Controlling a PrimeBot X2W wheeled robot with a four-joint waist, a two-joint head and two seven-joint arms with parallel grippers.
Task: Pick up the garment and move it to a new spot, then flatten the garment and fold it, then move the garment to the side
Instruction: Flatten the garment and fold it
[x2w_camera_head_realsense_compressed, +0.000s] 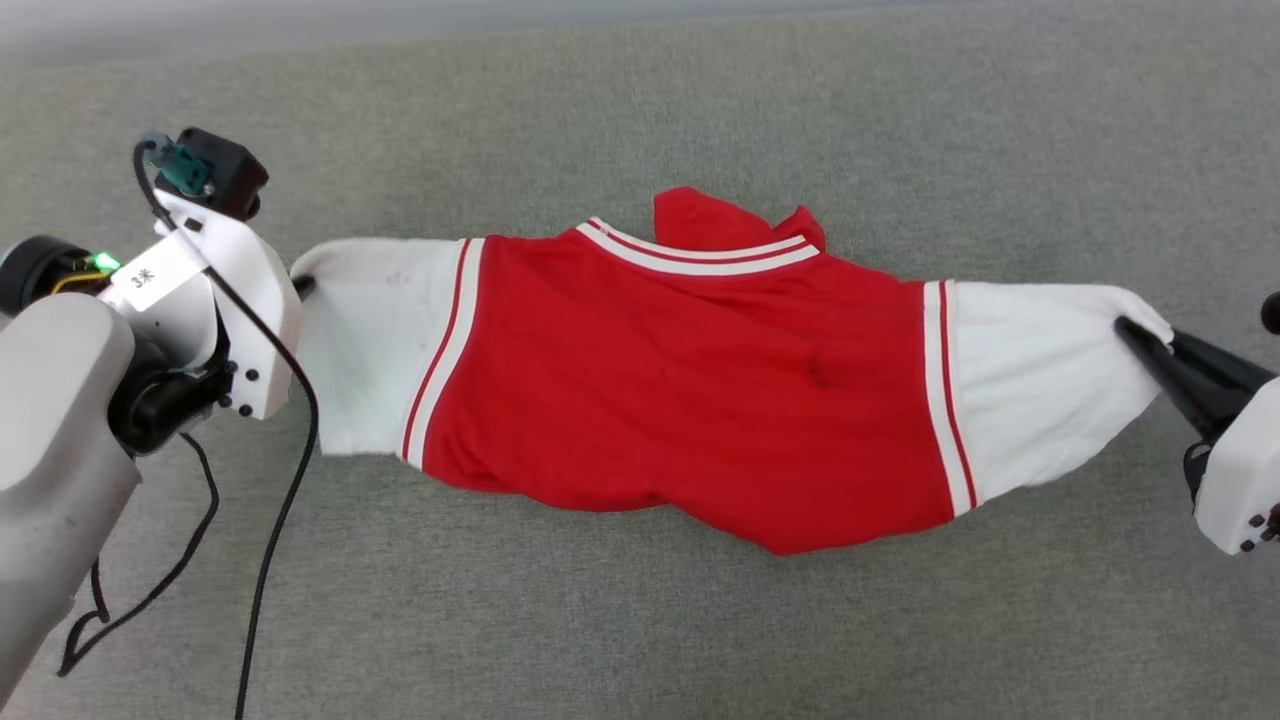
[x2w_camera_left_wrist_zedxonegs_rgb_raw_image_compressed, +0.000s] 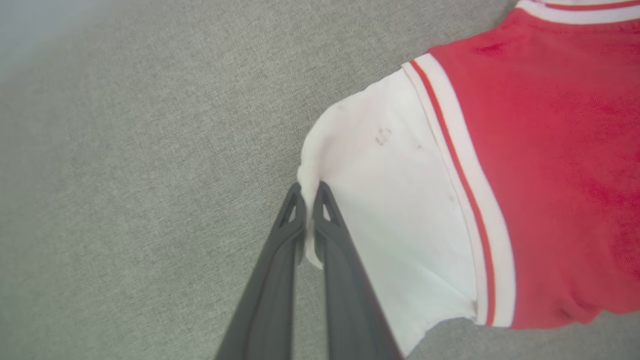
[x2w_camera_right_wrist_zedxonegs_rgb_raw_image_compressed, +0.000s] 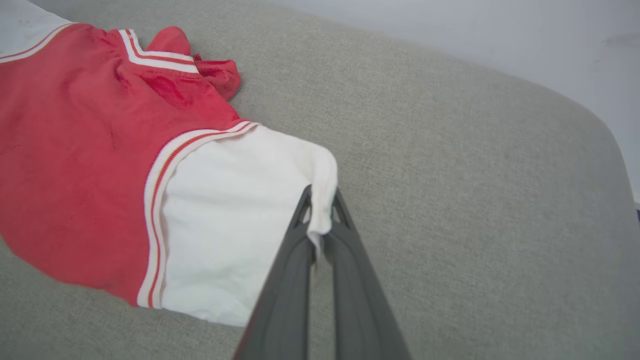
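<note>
The garment (x2w_camera_head_realsense_compressed: 680, 370) lies stretched out across the grey fabric surface (x2w_camera_head_realsense_compressed: 640, 640). The left gripper (x2w_camera_left_wrist_zedxonegs_rgb_raw_image_compressed: 308, 192) pinches one white sleeve's edge and the right gripper (x2w_camera_right_wrist_zedxonegs_rgb_raw_image_compressed: 322, 197) pinches the other. The left wrist's label (x2w_camera_head_realsense_compressed: 150, 275) reads "3" plus an unclear mark.

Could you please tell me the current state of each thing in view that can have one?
garment: unfolded, stretched sleeve to sleeve between the two grippers, body rumpled.
left gripper: jaws shut on the edge of one white sleeve.
right gripper: jaws shut on the edge of the other white sleeve.
green light on the left arm: lit.
</note>
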